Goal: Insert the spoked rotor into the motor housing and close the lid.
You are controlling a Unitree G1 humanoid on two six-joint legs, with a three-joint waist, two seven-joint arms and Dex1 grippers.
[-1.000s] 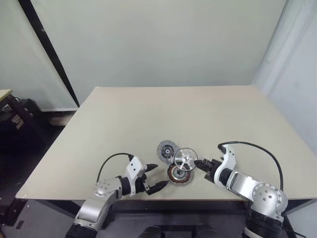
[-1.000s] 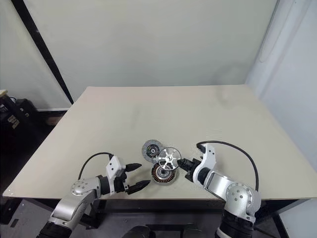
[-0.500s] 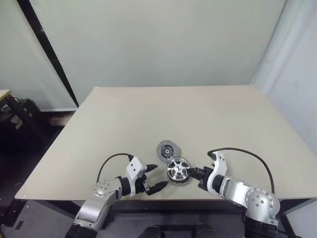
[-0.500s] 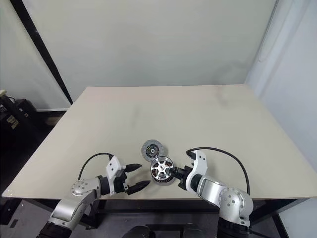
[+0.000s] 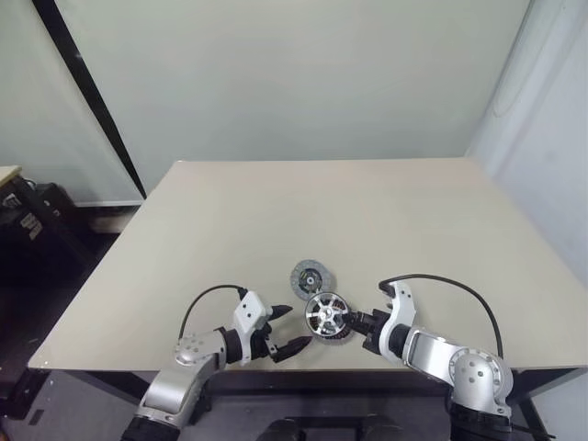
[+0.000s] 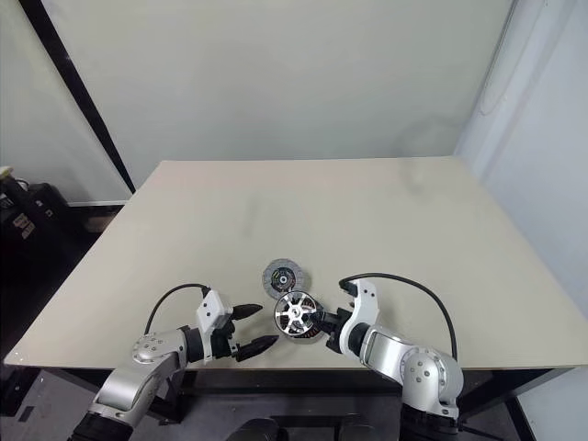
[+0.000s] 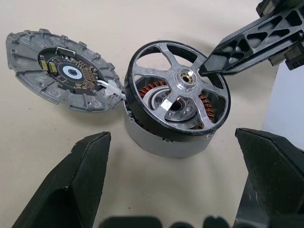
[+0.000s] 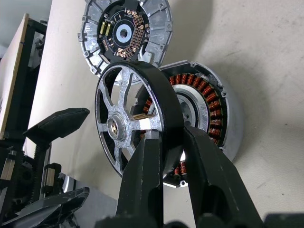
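The right hand (image 8: 166, 142) is clenched on the rim of the spoked rotor (image 8: 130, 126), one finger inside the rim and one outside. It holds the rotor tilted over the motor housing (image 8: 199, 114) — the lower edge seems already at the housing mouth, while the other edge stands higher, so the rotor is not yet seated. In the left wrist view the copper coils of the housing show through the spokes, and the rotor sits a little askew on the grey body.

In the left eye view, this group is in the lower middle of the frame, near the front edge of the tabletop (image 5: 386, 220). The lid (image 5: 310, 276) lies flat just above it in the picture, very close to the housing; a short white wire seems to join the two. The left hand (image 5: 287, 331) is at the lower left of the housing, released with fingers wide apart, near the housing but not touching it.

The step in hand appears to be the insertion itself. The next move probably calls for levelling the rotor so its hub meets the centre of the housing, then lowering it straight and letting go — a tilted rim could jam against the coils. The lid is still untouched.
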